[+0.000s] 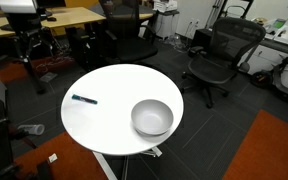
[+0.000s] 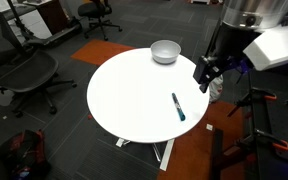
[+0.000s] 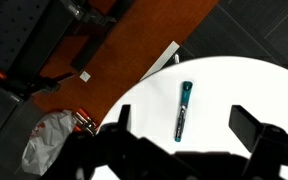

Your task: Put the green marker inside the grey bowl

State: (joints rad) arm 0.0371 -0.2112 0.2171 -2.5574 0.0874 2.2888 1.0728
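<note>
Not started — green marker (image 2: 177,107) lies on the white table (image 2: 124,95), empty grey bowl (image 2: 165,51) well apart from it, gripper (image 2: 204,75) above the marker, spread wide, holding nothing — pick and drop remain.

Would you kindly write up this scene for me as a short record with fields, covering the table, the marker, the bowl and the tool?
table: round, white
marker: green, lying flat on the table, not held
bowl: grey, upright on the table, well apart from the marker, looks empty
tool: open, raised above the table near the marker, holding nothing
wrist view: marker lies below, between the spread fingers
task state: marker not yet in the bowl
</note>
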